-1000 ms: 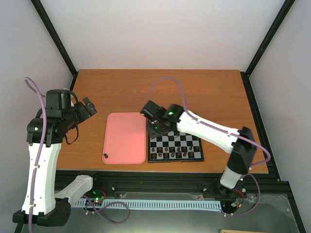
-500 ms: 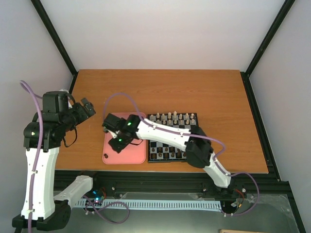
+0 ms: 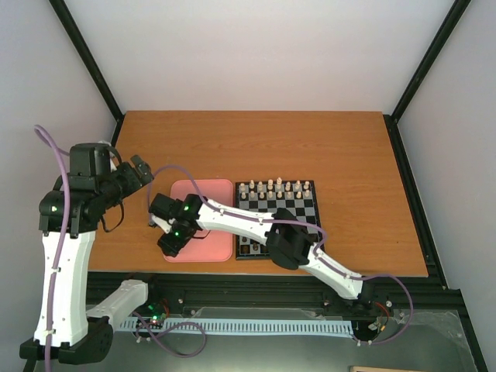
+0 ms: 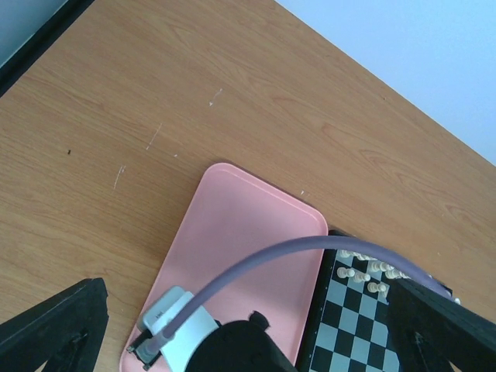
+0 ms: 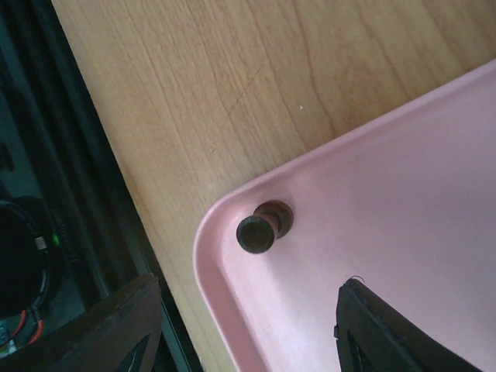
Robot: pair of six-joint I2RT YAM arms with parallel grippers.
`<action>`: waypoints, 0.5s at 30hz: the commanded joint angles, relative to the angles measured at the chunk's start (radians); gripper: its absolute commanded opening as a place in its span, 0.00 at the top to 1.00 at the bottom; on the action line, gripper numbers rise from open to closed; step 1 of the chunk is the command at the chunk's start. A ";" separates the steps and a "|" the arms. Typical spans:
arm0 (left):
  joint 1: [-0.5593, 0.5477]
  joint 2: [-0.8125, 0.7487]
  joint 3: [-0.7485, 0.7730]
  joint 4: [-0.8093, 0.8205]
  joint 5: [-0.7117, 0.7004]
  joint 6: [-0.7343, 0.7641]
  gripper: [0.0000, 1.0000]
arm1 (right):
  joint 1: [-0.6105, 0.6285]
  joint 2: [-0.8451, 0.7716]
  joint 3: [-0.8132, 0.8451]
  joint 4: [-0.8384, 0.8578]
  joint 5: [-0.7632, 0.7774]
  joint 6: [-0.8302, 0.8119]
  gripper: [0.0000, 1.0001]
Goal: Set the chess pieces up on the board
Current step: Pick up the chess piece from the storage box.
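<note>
At tray (image 5: 403, 194) corner, lone chess piece (image 5: 262, 226); right gripper (image 5: 248, 293) spread, empty; left gripper (image 4: 246, 288) likewise.

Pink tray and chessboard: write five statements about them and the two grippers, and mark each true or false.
1. One dark chess piece sits in a corner of the pink tray. True.
2. The right gripper is clamped on that piece. False: its jaws stand apart and the piece is clear of them.
3. Seen from the top camera, the board lies to the left of the tray. False: it lies to the tray's right.
4. Cream-white pieces stand along the board's far edge. True.
5. The left gripper holds a white piece. False: it is open and empty, off to the left of the tray.
</note>
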 commanded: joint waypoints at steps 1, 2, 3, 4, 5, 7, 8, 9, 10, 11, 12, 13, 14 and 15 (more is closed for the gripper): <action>0.005 0.011 0.037 -0.013 0.024 -0.021 0.00 | 0.001 0.038 0.056 0.015 -0.038 -0.025 0.39; 0.005 0.015 0.040 -0.013 0.024 -0.020 0.00 | 0.001 0.045 0.060 0.019 -0.036 -0.028 0.39; 0.005 0.019 0.040 -0.014 0.024 -0.019 0.00 | 0.001 0.051 0.064 0.020 -0.033 -0.030 0.39; 0.005 0.021 0.041 -0.013 0.024 -0.017 0.00 | 0.002 0.059 0.072 0.022 -0.030 -0.030 0.39; 0.005 0.024 0.041 -0.014 0.024 -0.015 0.00 | 0.002 0.068 0.079 0.022 -0.027 -0.031 0.39; 0.004 0.029 0.042 -0.017 0.023 -0.011 0.00 | 0.001 0.083 0.094 0.024 -0.018 -0.030 0.40; 0.004 0.031 0.042 -0.018 0.022 -0.009 0.00 | 0.001 0.090 0.098 0.027 -0.012 -0.027 0.41; 0.005 0.032 0.042 -0.019 0.021 -0.007 0.00 | 0.001 0.097 0.106 0.031 -0.005 -0.026 0.43; 0.005 0.032 0.042 -0.021 0.020 -0.006 0.00 | 0.001 0.102 0.108 0.036 -0.005 -0.026 0.44; 0.005 0.032 0.042 -0.023 0.021 -0.005 0.00 | 0.001 0.109 0.113 0.037 -0.006 -0.026 0.44; 0.005 0.033 0.042 -0.025 0.021 -0.004 0.00 | 0.002 0.118 0.122 0.034 -0.007 -0.026 0.45; 0.006 0.032 0.044 -0.028 0.019 -0.002 0.00 | 0.001 0.128 0.133 0.029 -0.009 -0.027 0.46; 0.006 0.031 0.043 -0.030 0.018 -0.001 0.00 | 0.001 0.140 0.141 0.024 -0.008 -0.027 0.47; 0.005 0.031 0.043 -0.033 0.018 0.001 0.00 | 0.001 0.145 0.147 0.022 -0.007 -0.026 0.49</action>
